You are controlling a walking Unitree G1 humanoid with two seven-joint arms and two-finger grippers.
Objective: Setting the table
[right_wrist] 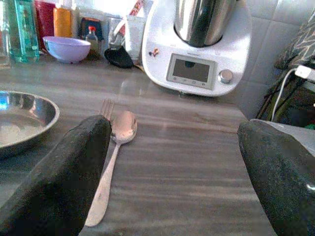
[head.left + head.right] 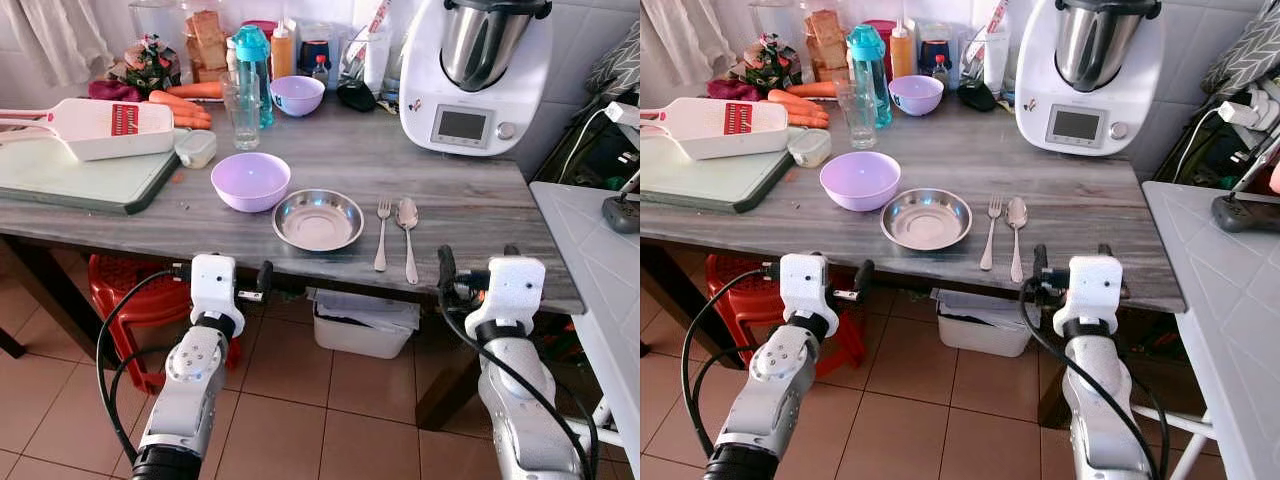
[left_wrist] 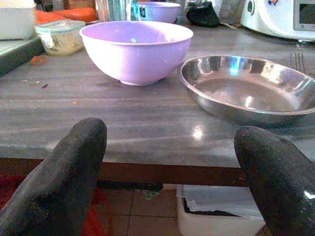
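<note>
From the head camera I see a steel plate near the front edge of the grey table, a purple bowl just behind it to the left, and a fork and spoon side by side to its right. My left wrist view shows the left gripper released, facing bowl and plate. My right wrist view shows the right gripper spread wide before the spoon.

Both eye views are looking forward and down from the head at the bench. Each wrist view is peering low and close across the bench edge; both are catching the steel plate, which the eye views share.
</note>
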